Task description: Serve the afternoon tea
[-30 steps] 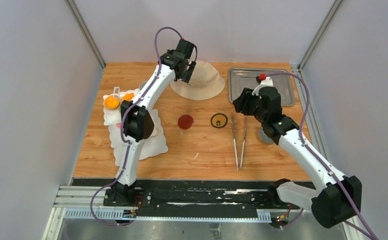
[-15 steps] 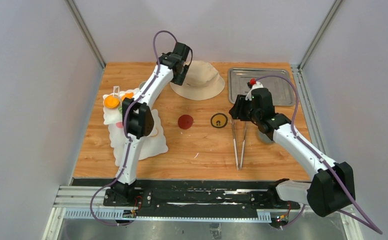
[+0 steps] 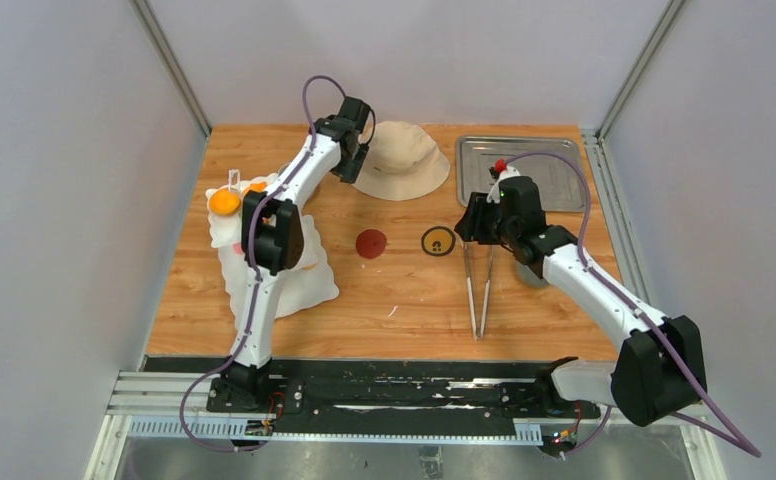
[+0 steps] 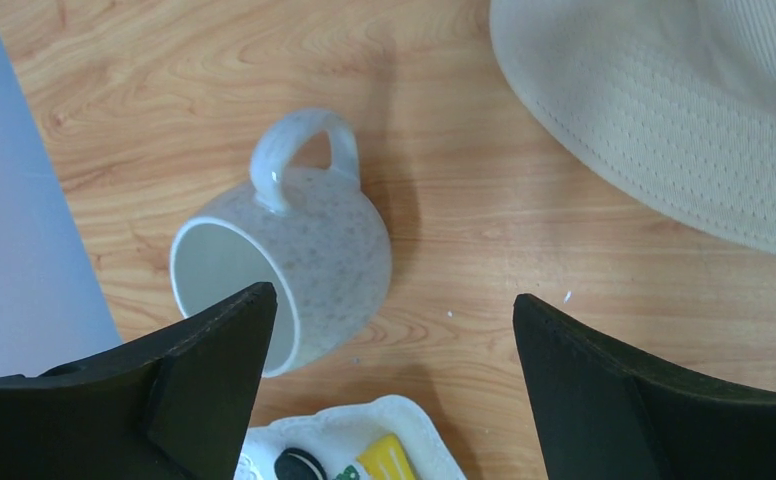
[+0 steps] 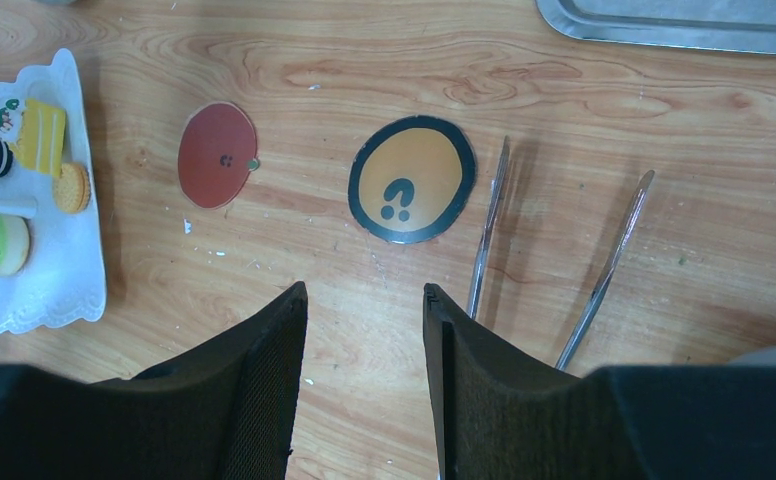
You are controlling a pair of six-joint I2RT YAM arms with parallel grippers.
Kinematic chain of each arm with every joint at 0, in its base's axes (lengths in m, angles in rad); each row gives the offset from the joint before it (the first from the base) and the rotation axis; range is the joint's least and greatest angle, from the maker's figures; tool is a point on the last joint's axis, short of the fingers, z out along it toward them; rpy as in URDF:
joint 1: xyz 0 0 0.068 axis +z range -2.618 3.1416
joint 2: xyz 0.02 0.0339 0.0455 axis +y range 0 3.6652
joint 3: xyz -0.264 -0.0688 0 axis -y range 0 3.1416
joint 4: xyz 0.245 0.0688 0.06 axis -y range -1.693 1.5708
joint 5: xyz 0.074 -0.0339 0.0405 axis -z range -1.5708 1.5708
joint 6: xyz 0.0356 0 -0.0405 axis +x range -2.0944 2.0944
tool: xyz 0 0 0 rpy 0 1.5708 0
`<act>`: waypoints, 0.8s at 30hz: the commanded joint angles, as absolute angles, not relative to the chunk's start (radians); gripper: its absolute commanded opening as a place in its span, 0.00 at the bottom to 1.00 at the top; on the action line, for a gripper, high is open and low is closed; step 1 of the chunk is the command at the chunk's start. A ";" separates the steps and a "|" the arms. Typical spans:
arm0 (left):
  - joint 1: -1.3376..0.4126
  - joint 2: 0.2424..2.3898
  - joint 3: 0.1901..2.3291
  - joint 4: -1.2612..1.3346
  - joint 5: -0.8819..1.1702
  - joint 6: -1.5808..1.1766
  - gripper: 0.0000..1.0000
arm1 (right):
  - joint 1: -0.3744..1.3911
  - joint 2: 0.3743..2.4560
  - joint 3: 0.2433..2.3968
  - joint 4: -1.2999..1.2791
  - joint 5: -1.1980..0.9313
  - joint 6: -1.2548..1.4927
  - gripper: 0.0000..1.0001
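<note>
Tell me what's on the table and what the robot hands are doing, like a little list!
Mug: speckled, standing upright, beside the hat
Left gripper: open, empty, over the mug
Right gripper: open, empty, near the tongs
Stand: white, wavy-edged, pastries on it
Discs: red disc, orange disc, lying flat

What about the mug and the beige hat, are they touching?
Apart. The left wrist view shows a plain gap between the mug and the hat.
</note>
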State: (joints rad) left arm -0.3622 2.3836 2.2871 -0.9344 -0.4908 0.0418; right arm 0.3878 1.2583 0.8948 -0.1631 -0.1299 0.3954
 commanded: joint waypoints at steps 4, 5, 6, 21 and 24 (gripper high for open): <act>-0.407 2.193 2.183 -0.910 -0.458 0.010 0.96 | 0.374 1.274 0.927 -0.176 -0.158 0.387 0.45; -0.415 2.168 2.169 -0.910 -0.456 0.006 0.96 | 0.374 1.276 0.931 -0.177 -0.163 0.390 0.45; -0.423 2.144 2.158 -0.910 -0.456 0.002 0.97 | 0.374 1.278 0.932 -0.178 -0.167 0.394 0.46; -0.559 1.755 2.039 -0.914 -0.279 -0.046 1.00 | 0.491 1.539 1.141 -0.017 -0.219 0.481 0.47; -0.563 1.636 1.995 -0.910 -0.241 -0.078 0.99 | 0.547 1.681 1.289 -0.014 -0.241 0.478 0.47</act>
State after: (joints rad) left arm -0.5560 1.7771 2.0293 -0.9207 -0.3286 -0.0246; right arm 0.4770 1.5494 1.1446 -0.0719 -0.2001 0.4637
